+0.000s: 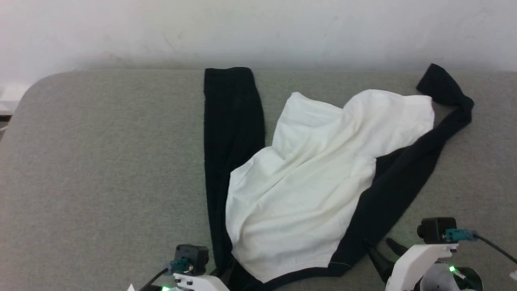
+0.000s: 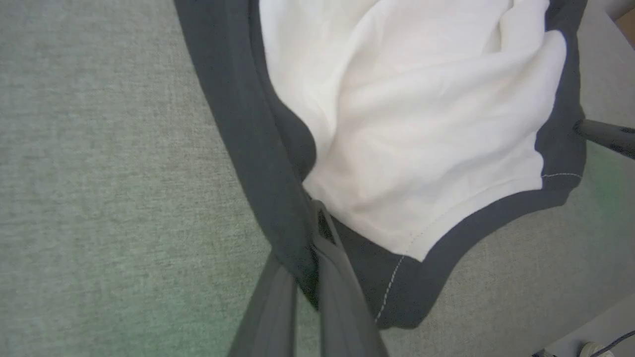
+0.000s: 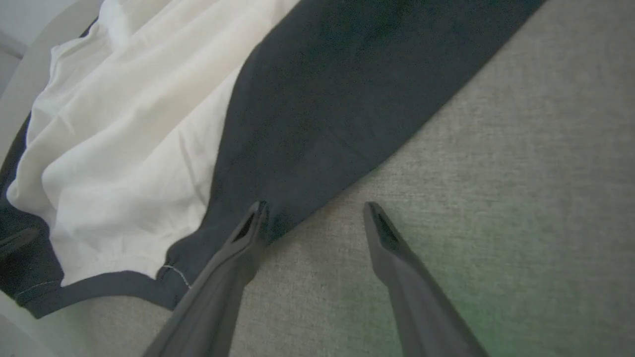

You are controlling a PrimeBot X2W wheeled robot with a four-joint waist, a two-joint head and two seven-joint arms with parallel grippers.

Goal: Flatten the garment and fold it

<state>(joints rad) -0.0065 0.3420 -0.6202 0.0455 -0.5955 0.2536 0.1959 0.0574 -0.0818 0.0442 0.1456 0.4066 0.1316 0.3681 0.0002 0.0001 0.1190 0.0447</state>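
Garment (image 1: 307, 182) pinched by left tool (image 2: 303, 238), right tool (image 3: 315, 210) spread

Layout overview
The soft white-bodied, black-sleeved shirt (image 1: 307, 182) is lying on the grey fabric-covered table (image 1: 101, 161), right of centre.

garment (image 1: 299, 190) near edge cut off by head view's bottom border, 1 fingertip of left gripper (image 2: 303, 243) buried under black fabric, right gripper (image 1: 383, 247) body cropped at same border
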